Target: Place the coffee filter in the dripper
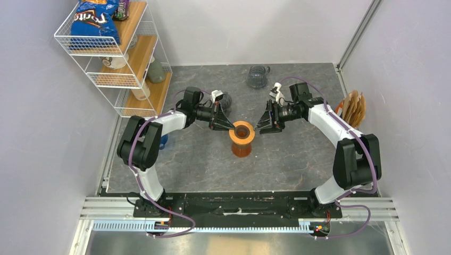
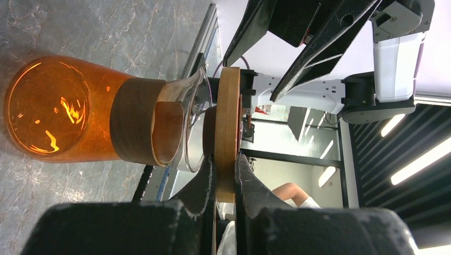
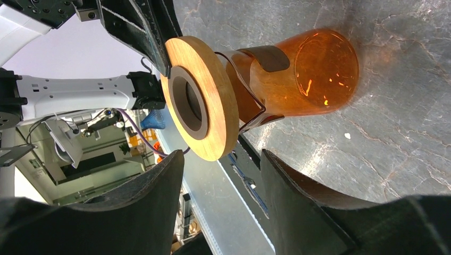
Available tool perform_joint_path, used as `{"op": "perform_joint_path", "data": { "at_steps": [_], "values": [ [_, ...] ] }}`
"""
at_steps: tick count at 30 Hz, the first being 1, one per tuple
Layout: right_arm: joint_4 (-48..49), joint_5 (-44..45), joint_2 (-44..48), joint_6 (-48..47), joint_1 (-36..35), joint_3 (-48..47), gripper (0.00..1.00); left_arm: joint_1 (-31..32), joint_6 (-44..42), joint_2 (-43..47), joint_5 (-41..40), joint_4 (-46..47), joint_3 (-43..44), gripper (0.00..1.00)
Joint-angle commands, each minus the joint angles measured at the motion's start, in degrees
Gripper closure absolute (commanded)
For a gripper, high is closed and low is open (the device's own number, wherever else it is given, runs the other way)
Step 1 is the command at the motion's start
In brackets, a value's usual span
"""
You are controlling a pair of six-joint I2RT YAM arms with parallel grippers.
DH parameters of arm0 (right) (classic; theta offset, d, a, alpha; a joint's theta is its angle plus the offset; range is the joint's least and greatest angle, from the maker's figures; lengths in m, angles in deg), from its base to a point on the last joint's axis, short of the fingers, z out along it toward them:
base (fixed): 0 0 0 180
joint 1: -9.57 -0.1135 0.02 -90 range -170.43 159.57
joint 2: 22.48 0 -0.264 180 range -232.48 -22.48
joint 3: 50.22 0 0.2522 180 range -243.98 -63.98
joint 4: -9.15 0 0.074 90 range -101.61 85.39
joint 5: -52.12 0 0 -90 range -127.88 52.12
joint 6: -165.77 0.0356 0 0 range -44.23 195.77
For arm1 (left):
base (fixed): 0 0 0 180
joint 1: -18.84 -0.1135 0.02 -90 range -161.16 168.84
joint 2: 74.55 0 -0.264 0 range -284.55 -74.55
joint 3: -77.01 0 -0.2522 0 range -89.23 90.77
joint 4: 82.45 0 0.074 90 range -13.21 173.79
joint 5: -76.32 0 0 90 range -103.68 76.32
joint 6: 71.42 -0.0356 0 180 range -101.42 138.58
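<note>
Left gripper (image 2: 225, 164) clamps the wooden dripper ring (image 2: 227, 117) atop the orange carafe (image 2: 53, 109); right gripper (image 1: 260, 124), fingers apart, is nearer the coffee filters (image 1: 354, 109) standing off to its right

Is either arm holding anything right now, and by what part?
The left gripper pinches the wooden dripper ring by its rim, atop the orange carafe. The right gripper is open, holding nothing.

Your left gripper (image 2: 226, 178) reaches inward, fingers clamped on the dripper (image 2: 227, 106) ring. Your right gripper (image 1: 263, 123) faces it, fingers spread wide apart.
</note>
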Motion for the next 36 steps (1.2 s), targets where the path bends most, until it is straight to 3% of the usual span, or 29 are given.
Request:
{"op": "perform_joint_path", "data": {
  "at_steps": [1, 14, 27, 32, 36],
  "values": [
    [-0.8, 0.1, 0.2, -2.1, -0.1, -0.7, 0.37, 0.8, -2.5, 0.1, 0.5, 0.2, 1.3, 0.97],
    [-2.6, -0.1, 0.3, -3.2, -0.1, -1.6, 0.37, 0.9, -5.7, -2.0, 0.1, -3.9, 3.2, 0.87],
    [-3.3, 0.1, -0.2, -3.8, -0.1, -2.2, 0.36, -1.9, -19.0, 0.1, -2.3, -22.0, 7.5, 0.36],
    [-3.3, 0.1, -0.5, -3.6, -0.1, -2.3, 0.36, -2.6, -29.0, 1.6, -4.6, -34.6, 9.9, 0.33],
    [-3.4, -0.1, -1.0, -3.7, -0.4, -1.9, 0.38, -2.8, -34.3, 2.4, -5.4, -41.4, 10.9, 0.40]
  ]
}}
